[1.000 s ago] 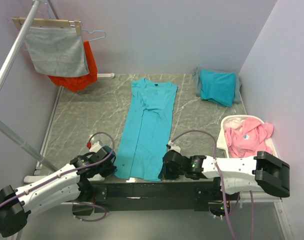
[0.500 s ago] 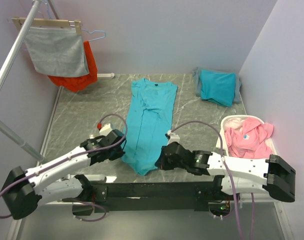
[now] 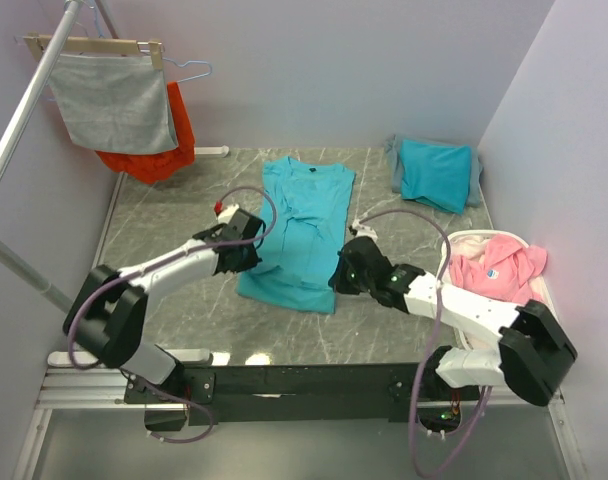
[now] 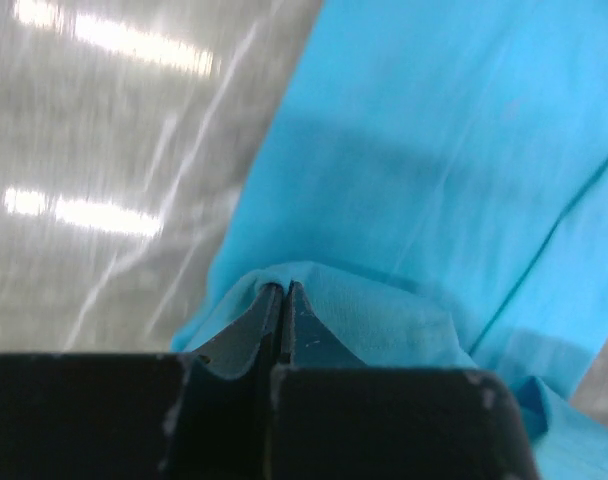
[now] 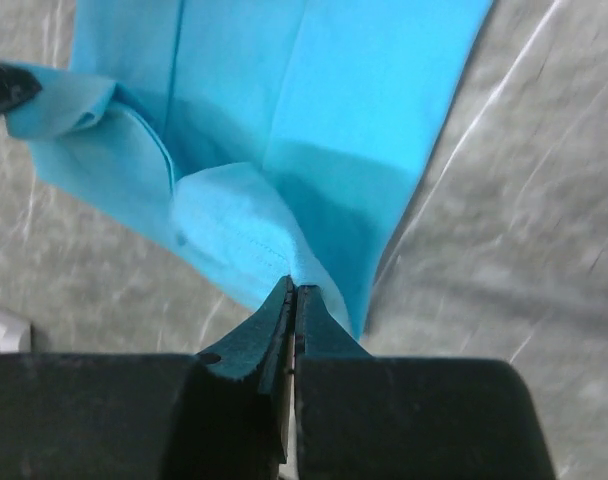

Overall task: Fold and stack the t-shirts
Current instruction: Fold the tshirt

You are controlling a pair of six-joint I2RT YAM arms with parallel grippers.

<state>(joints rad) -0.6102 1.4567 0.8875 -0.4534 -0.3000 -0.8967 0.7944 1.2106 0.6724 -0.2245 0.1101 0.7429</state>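
A turquoise t-shirt (image 3: pixel 302 225) lies lengthwise on the grey marbled table, collar at the far end, its near half lifted and doubled back over the middle. My left gripper (image 3: pixel 252 250) is shut on the left corner of the hem (image 4: pixel 314 290). My right gripper (image 3: pixel 342 272) is shut on the right corner of the hem (image 5: pixel 246 220). Both hold the hem just above the shirt's lower layer (image 5: pixel 374 110). A second t-shirt (image 3: pixel 436 172), folded, rests at the far right of the table on a grey cloth.
A white basket (image 3: pixel 447 262) with a pink garment (image 3: pixel 499 272) stands at the right edge. At the far left a rack holds a grey cloth (image 3: pixel 112 100) and an orange-red garment (image 3: pixel 169 150). A rail (image 3: pixel 94 260) runs along the table's left edge.
Both grippers have carried the shirt's hem from the near table edge toward the far side, folding the lower half over the middle. Both stayed shut.
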